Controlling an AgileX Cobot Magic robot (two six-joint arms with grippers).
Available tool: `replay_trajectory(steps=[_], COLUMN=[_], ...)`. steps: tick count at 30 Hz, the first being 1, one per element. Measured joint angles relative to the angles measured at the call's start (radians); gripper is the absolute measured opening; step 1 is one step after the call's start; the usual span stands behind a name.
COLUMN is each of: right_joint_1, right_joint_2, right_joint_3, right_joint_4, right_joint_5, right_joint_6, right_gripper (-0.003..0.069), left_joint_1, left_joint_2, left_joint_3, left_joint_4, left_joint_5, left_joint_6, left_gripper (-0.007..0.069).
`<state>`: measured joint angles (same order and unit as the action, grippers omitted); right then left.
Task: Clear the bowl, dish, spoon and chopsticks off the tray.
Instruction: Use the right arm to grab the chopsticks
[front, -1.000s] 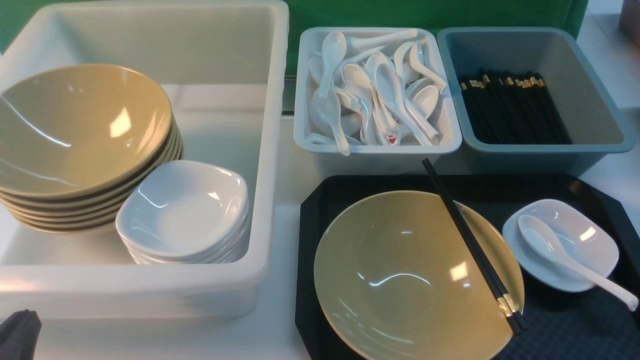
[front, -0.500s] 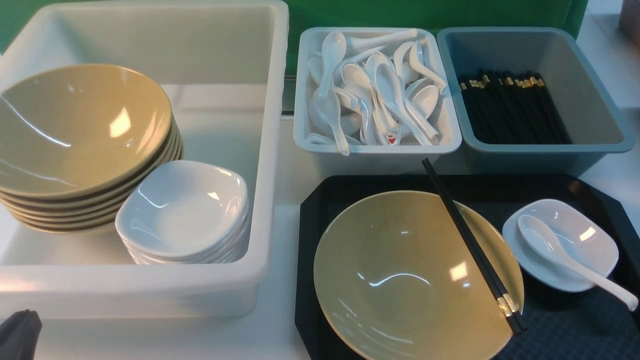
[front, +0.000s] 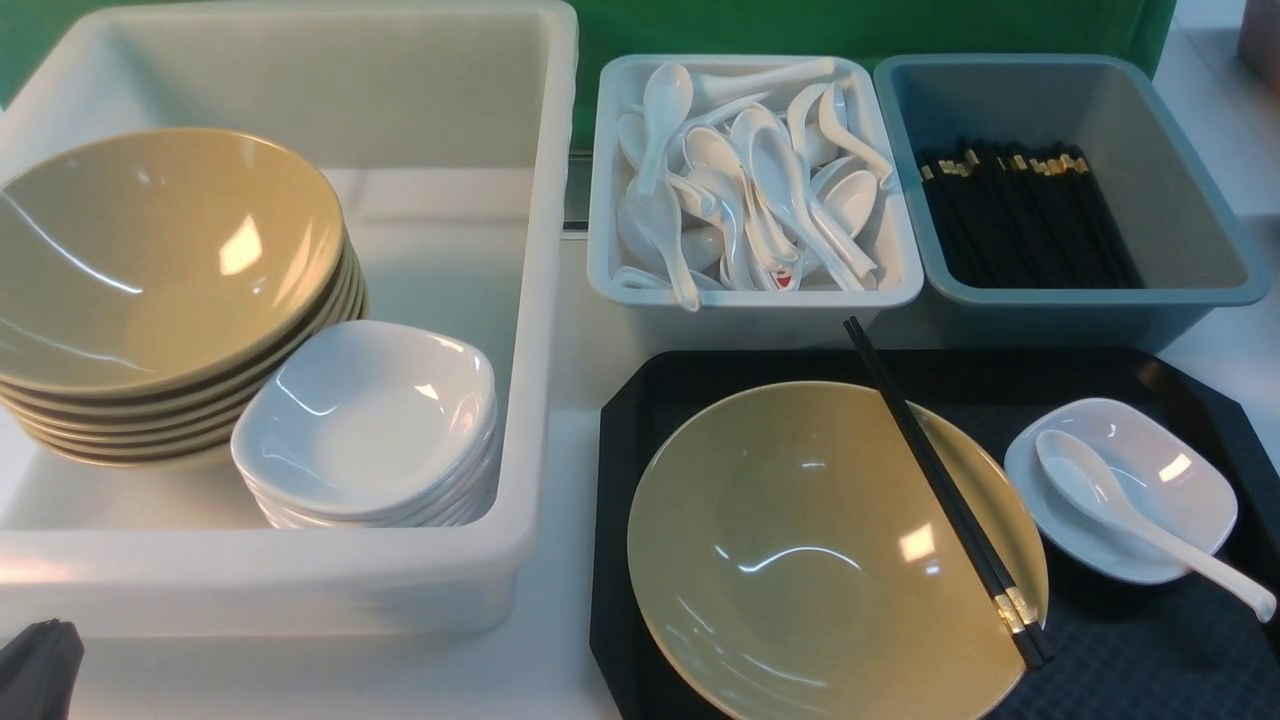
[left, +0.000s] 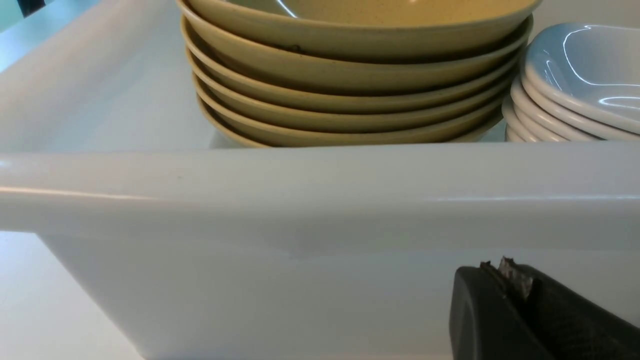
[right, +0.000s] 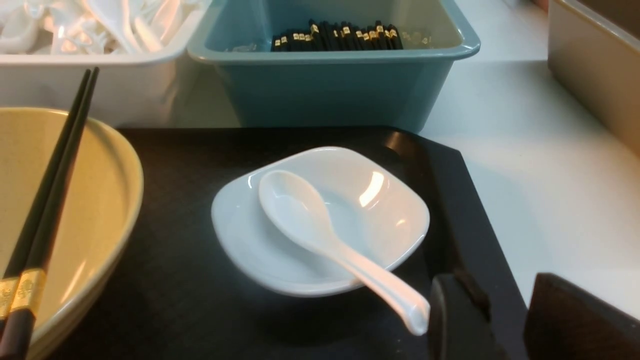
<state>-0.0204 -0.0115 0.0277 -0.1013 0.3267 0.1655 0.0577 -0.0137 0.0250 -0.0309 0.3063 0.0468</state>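
0/4 done, you've all left | black plastic tray (front: 620, 420): wide tan glossy bowl (front: 800, 560) by left edge, black chopsticks (front: 940, 490) across its rim; small white dish (front: 1185, 500) by right edge, white soup spoon (front: 1095, 490) in it | L gripper (left: 502, 272) closed, R gripper (right: 505, 325) open, both empty

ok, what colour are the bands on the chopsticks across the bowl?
Gold, on black chopsticks; clearest in the right wrist view.

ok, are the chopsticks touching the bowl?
Touching. Front view shows the chopsticks lying across the bowl, resting on its rim.
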Motion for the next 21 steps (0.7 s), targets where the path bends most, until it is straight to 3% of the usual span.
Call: replay_trajectory(steps=[6,7,8,9,12,16,18,21], right_joint_1=[0.0,0.0,0.0,0.0,0.0,0.0,0.0,0.0], right_joint_2=[0.0,0.0,0.0,0.0,0.0,0.0,0.0,0.0], right_joint_3=[0.0,0.0,0.0,0.0,0.0,0.0,0.0,0.0], right_joint_4=[0.005,0.021,0.058,0.058,0.192,0.268,0.278,0.281], right_joint_5=[-0.001,-0.003,-0.006,-0.006,-0.007,-0.007,-0.007,-0.007], right_joint_6=[0.033,0.092,0.206,0.224,0.564,0.835,0.884,0.814], right_gripper=[0.0238,0.0238,0.0238,0.0238,0.0238,0.0238,0.0238,0.0238], left_joint_1=[0.0,0.0,0.0,0.0,0.0,0.0,0.0,0.0], left_joint_2=[0.0,0.0,0.0,0.0,0.0,0.0,0.0,0.0], left_joint_3=[0.0,0.0,0.0,0.0,0.0,0.0,0.0,0.0], left_joint_4=[-0.004,-0.052,-0.155,-0.19,-0.516,-0.853,-0.962,-1.013], left_joint_5=[-0.006,-0.018,-0.04,-0.048,-0.095,-0.114,-0.12,-0.131], left_joint_6=[-0.005,-0.035,-0.089,-0.109,-0.303,-0.481,-0.522,-0.52], left_gripper=[-0.0015,-0.0015,-0.0015,-0.0015,-0.0015,-0.0015,-0.0015,-0.0015])
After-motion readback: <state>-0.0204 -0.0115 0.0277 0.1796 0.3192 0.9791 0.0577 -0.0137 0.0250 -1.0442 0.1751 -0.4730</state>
